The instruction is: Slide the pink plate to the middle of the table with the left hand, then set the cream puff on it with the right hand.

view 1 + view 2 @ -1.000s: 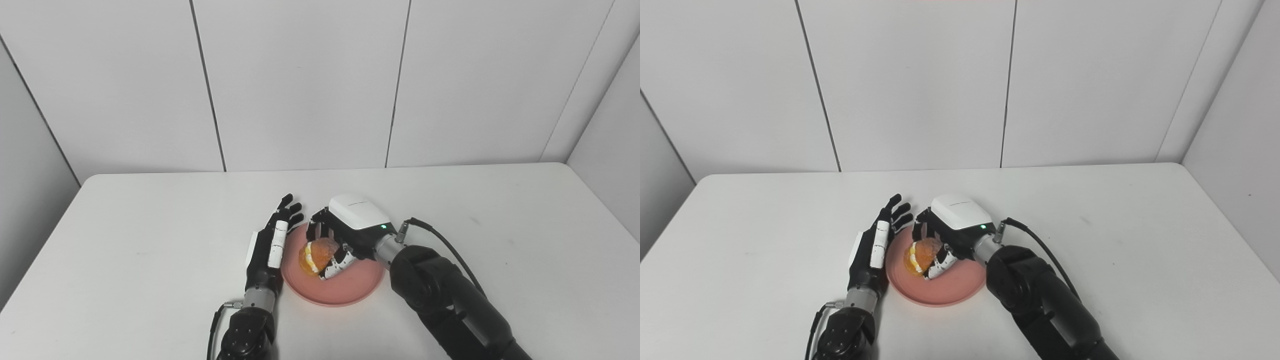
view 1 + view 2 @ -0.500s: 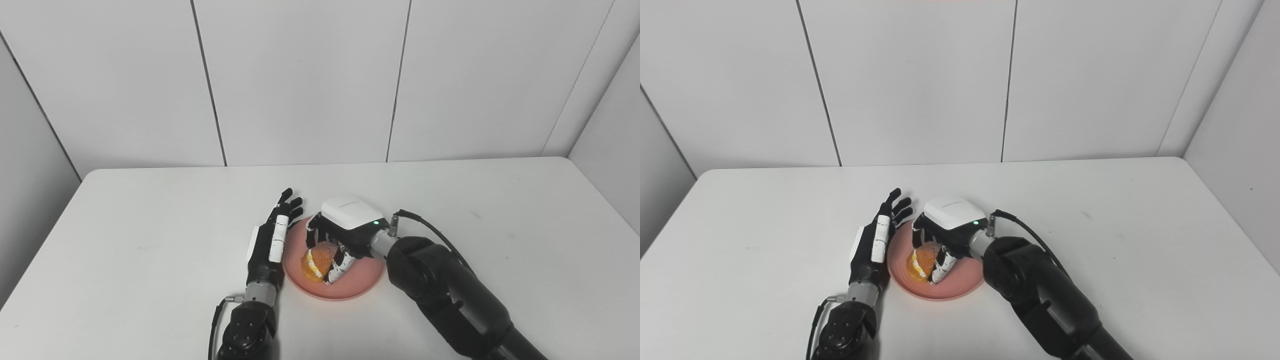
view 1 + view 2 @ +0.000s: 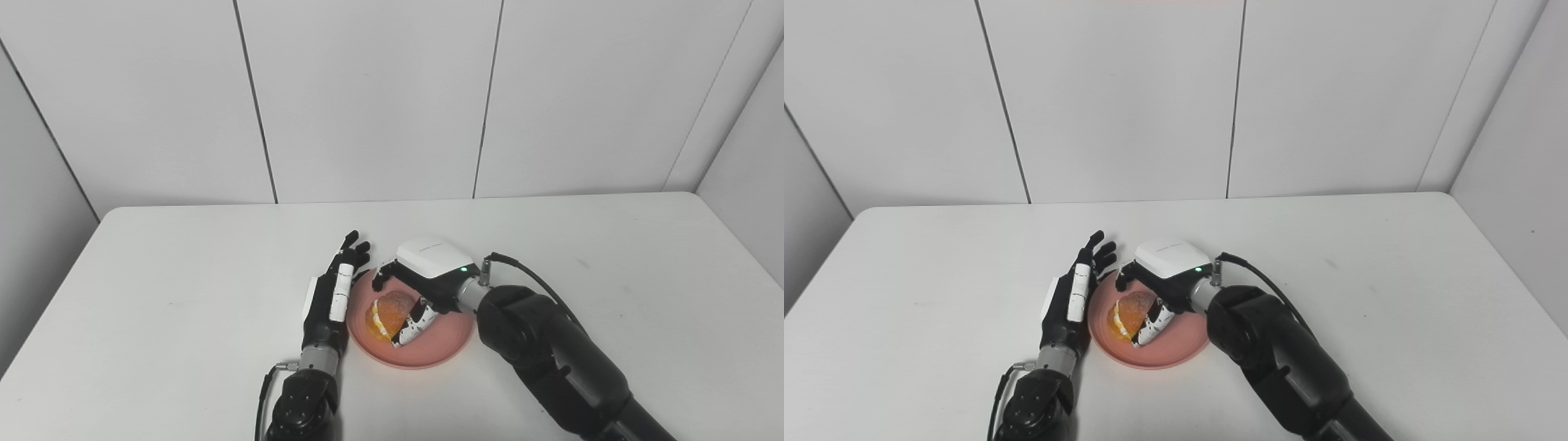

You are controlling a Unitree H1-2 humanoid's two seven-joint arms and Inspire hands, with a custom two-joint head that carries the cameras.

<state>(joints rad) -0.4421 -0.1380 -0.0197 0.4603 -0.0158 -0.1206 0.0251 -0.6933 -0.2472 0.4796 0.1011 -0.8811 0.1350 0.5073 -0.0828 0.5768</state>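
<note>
Golden-brown with a seam of pale filling, the cream puff (image 3: 387,313) sits on the left half of the pink plate (image 3: 438,350), which lies a little left of the tabletop's centre, nearer the front edge than the back. Over the puff arches the right hand (image 3: 411,288): its fingers look lifted and spread, while the thumb (image 3: 411,321) lies along the puff's near side, seemingly touching it. I would call the hand opened rather than gripping, though contact under the palm cannot be made out. Just beside the plate's left rim stands the left hand (image 3: 331,295), on edge, flat and holding nothing, fingers straight and pointing toward the back edge. The white table (image 3: 184,282) shows nothing else.

Judging by this, the sliding step is done and the placing step is at its release. Next the right hand should draw up and back without dragging the puff. Whether the puff rests fully on the plate is hidden by the thumb.
</note>
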